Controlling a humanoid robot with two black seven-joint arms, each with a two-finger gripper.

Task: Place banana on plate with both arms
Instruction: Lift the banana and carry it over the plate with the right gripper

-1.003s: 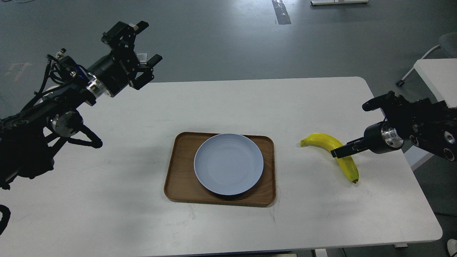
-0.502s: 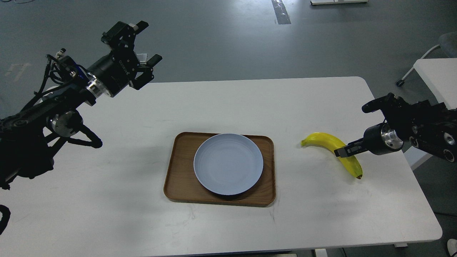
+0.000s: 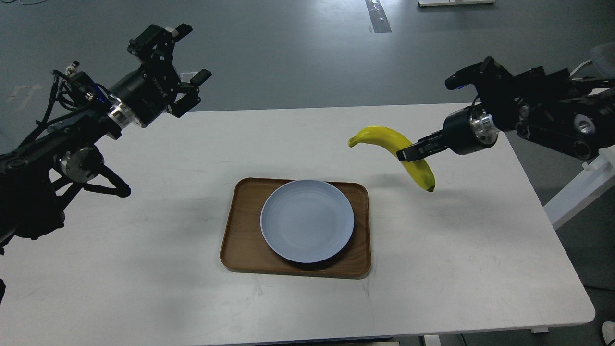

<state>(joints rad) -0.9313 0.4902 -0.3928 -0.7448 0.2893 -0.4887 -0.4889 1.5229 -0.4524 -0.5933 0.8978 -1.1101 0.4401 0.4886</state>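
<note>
Our right end effector: fingers clamped on the banana, grip approx. mid-length, at the bend. Banana is airborne, well clear of the table. Greenish stem end points left, dark tip hangs down-right. Its shadow falls on the table below, so we judge real height under it.

Our left end effector: fingers spread apart, holding nothing. It hangs high over the far-left corner of the table, well apart from the banana and from the plate.

Outward from there: plate sits on a brown wooden tray, roughly table centre, nearer our side. Plate is bare. Banana is up and to the right of the plate, beyond the tray's far-right corner, not above either yet.

Progress, as judged from this view:
- Pick: done. Fruit is off the table and held by the right arm only.
- Carry: partway. Needs to come left and toward us to get over the plate.
- Set-down: not begun.
- Left arm's share: nothing visible so far. Task says both arms, so either a handover or a two-arm steadying is prob. left to do; can't tell which.

Handling note: a mid-length grip on a curved fruit w/ tip hanging means it could pivot between the fingers during the carry. Banana is about as long as the plate is wide, so it should be centred before release.
</note>
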